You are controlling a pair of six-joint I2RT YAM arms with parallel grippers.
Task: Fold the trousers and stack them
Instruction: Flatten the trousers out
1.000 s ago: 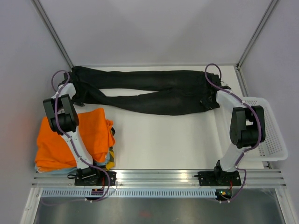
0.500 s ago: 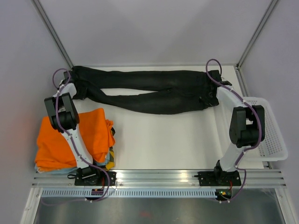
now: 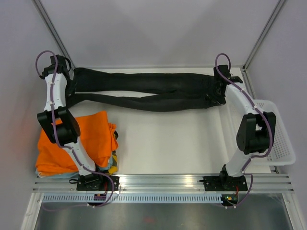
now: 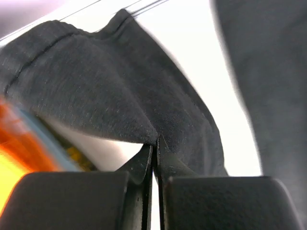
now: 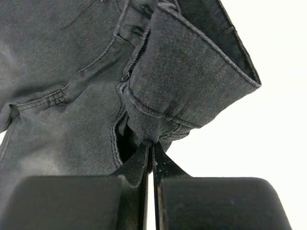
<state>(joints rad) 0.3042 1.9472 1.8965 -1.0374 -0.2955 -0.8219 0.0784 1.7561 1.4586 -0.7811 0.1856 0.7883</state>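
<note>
The black trousers [image 3: 144, 91] were held stretched across the white table [image 3: 168, 143], between grey walls [image 3: 158, 33]. A leg end was pinched in the closed left gripper [image 4: 154, 141], the waist in the closed right gripper [image 5: 149, 143].

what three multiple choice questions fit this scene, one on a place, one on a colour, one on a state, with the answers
1. Where does the white basket stand?
A. at the left edge of the table
B. at the table's right edge
C. in the middle of the table

2. What colour is the folded garment at the table's left edge?
A. green
B. white
C. orange

3. What is the left hand doing?
A. shut on the trousers
B. open above the table
C. shut on the basket

Answers:
1 B, the top view shows it at the right edge.
2 C, it shows bright orange in the top view.
3 A, the wrist view shows its jaws closed on a fold of dark fabric.
</note>
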